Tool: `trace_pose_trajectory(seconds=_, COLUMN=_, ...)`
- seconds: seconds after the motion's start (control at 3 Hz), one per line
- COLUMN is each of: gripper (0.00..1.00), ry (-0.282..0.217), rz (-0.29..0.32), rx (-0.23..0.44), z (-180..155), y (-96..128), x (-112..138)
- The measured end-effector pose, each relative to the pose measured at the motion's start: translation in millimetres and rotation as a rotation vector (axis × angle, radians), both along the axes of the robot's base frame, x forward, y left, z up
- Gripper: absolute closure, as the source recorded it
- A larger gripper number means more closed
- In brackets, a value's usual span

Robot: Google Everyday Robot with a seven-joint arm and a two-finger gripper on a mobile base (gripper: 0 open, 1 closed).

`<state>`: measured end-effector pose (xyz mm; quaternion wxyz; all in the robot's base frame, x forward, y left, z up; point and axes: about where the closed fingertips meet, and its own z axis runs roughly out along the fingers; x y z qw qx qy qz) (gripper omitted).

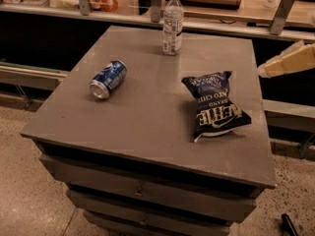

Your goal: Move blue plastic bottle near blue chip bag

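The blue plastic bottle [173,22] stands upright at the far edge of the grey table [147,117], clear with a white cap and a white-and-blue label. The blue chip bag [214,104], dark navy with white lettering, lies flat on the right half of the table, well in front of and right of the bottle. The gripper [290,63] shows as a pale cream shape at the right edge of the view, beyond the table's right side and apart from both things.
A blue soda can [108,79] lies on its side on the left half of the table. A counter with metal posts [283,11] runs behind the table. Drawers sit below the tabletop. A speckled floor surrounds it.
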<state>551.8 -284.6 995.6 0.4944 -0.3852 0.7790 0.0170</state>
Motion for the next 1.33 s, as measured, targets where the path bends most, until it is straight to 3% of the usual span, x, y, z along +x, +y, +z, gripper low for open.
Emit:
trace_pose_trajectory(seconds=0.33, gripper=0.00, ry=0.012, rz=0.011, rx=-0.005, z=-1.7, y=3.0, x=-2.7)
trace_pose_trajectory(seconds=0.67, gripper=0.00, ry=-0.002, rz=-0.017, rx=0.010, z=-5.1, y=6.1, x=5.6)
trace_pose_trajectory(seconds=1.33, gripper=0.00, ry=-0.083, rz=-0.139, rx=0.129, z=-9.4, y=21.5, x=69.4)
